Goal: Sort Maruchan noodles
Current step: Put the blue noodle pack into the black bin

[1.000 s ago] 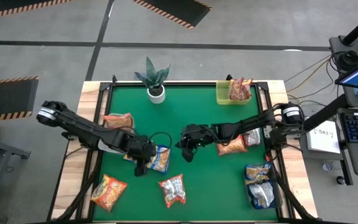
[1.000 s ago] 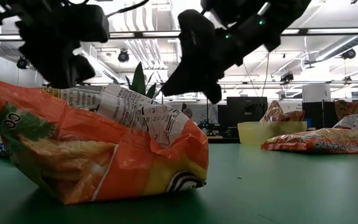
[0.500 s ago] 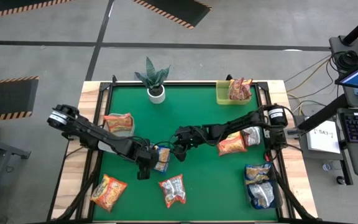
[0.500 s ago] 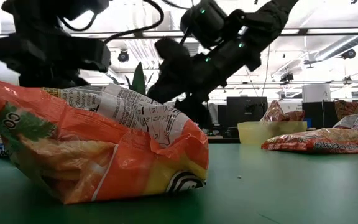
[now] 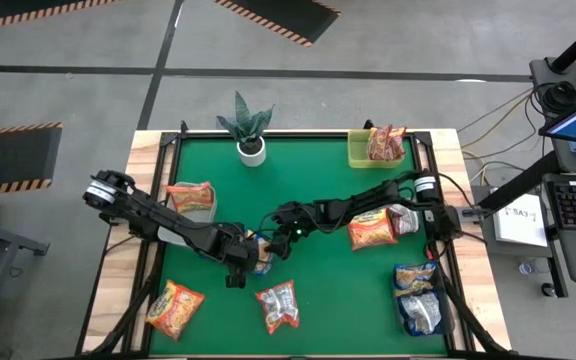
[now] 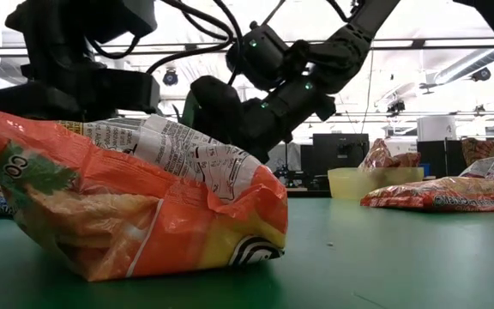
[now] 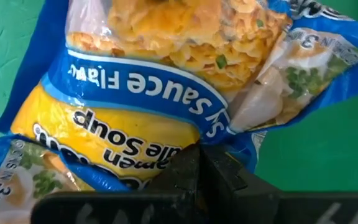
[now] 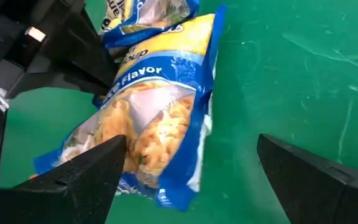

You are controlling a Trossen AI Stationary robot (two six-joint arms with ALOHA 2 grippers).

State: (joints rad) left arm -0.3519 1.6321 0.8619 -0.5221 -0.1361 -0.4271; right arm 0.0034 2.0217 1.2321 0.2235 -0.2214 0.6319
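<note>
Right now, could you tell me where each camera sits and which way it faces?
High view: overhead, straight down on the green table; both arms show.
Low view: table height, looking level past an orange packet; both arms overhead.
Left wrist view: on the left arm; left gripper shut on the yellow-and-blue packet.
Right wrist view: on the right arm; open right gripper faces it.
Both wrist views share that packet.

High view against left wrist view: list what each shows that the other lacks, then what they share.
Only the high view shows the potted plant, the lime-green tray, orange packets such as one near the left arm, and the right tool, open beside the centre packet. Only the left wrist view shows the print on the yellow-and-blue packet and the left tool shut on its edge. Both show that packet and the green table.
</note>
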